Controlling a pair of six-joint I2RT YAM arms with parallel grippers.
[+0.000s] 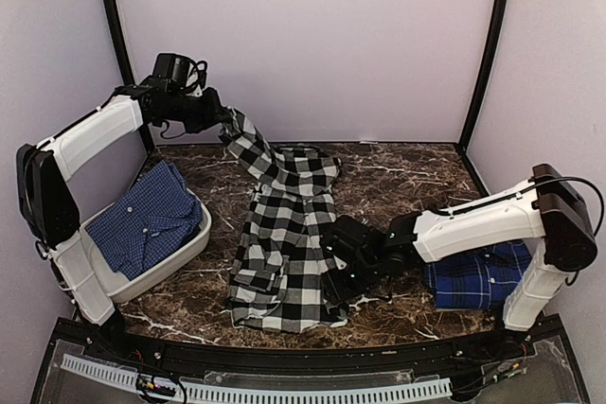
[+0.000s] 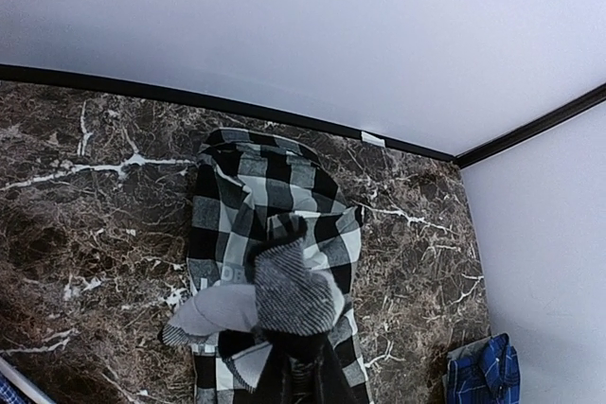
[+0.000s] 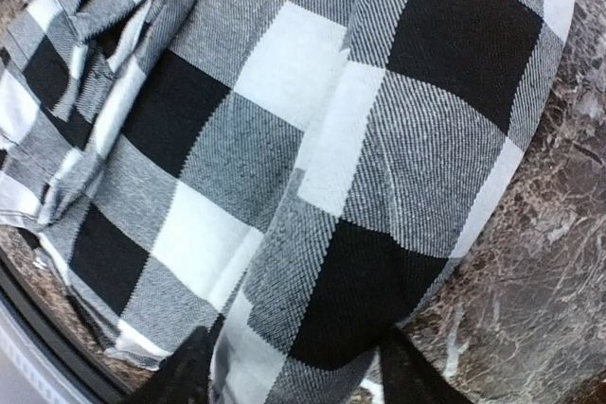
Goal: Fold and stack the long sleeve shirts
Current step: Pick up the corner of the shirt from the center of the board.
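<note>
1. Our left claw (image 1: 225, 120) is clamped shut on one end of the black-and-white checked shirt (image 1: 284, 234), holding it raised above the table's far left.
2. Our right claw (image 3: 294, 371) straddles the shirt's near edge, with cloth between the fingers. We cannot tell whether it pinches yet.
3. The rest of the shirt lies rumpled mid-table, so we judge its fold barely begun.
4. A blue plaid shirt (image 1: 478, 276) lies at near right, apparently folded, though the arm hides part of it. Another blue shirt (image 1: 151, 219) sits loose in the white bin (image 1: 185, 253) at left, not yet folded.
5. The table (image 1: 407, 177) is dark brown, white-veined marble. Around it stand pale lilac walls (image 1: 303, 35) and black corner posts (image 1: 488, 44).
</note>
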